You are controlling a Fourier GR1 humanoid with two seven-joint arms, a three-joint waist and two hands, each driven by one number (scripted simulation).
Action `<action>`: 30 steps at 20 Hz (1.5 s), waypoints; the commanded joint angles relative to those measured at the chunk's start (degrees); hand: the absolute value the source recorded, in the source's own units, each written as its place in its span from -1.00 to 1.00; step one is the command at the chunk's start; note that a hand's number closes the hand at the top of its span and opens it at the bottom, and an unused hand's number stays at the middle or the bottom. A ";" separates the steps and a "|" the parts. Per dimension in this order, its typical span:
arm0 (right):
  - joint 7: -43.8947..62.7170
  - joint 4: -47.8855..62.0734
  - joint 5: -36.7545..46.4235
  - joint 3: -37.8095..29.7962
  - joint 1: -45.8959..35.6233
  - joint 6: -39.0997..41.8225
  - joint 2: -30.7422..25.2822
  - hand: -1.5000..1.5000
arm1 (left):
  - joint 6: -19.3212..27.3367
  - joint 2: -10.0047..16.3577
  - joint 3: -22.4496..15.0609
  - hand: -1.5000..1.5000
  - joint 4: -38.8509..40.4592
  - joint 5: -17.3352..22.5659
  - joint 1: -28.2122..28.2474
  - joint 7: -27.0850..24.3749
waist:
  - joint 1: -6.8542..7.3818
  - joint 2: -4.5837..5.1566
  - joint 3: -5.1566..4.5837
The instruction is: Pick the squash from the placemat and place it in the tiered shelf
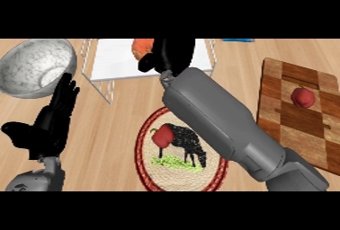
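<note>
Over the white wire tiered shelf (119, 60), right hand (169, 54) curls round the orange squash (141, 46); mostly hidden, long axis can't tell. Left hand (56, 117) open, fingers straight, beside speckled metal bowl (33, 63). Round woven placemat (143, 152) below, red vegetable (163, 137) on it.

No word, label, brand, number or sign can be read on anything in view. The only marking is a picture. The round woven placemat (174, 173), near and in the middle of the counter, bears a black grazing animal (187, 140) standing on a strip of green, with no lettering around it.
</note>
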 commanded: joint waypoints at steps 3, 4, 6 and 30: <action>1.88 6.75 -3.88 -1.44 -3.47 -10.80 0.23 1.00 | -1.23 1.11 1.40 0.00 3.37 0.59 -2.37 -0.59 | 0.32 0.23 -0.01; 0.94 6.87 -5.26 -2.52 -3.69 -11.79 0.23 1.00 | -0.87 0.42 1.31 0.00 3.89 0.44 -1.84 -2.17 | 0.35 0.26 -0.01; -2.41 9.37 -9.18 -0.60 0.10 -15.11 0.23 -1.00 | -1.62 0.34 0.77 0.00 3.68 0.89 -2.34 -1.18 | 1.45 0.56 -0.01; -18.06 7.14 -23.77 -11.09 -2.18 -21.51 -3.72 -1.00 | 0.45 -0.24 2.88 0.00 -0.41 -0.07 2.25 -0.59 | -3.41 -1.04 0.06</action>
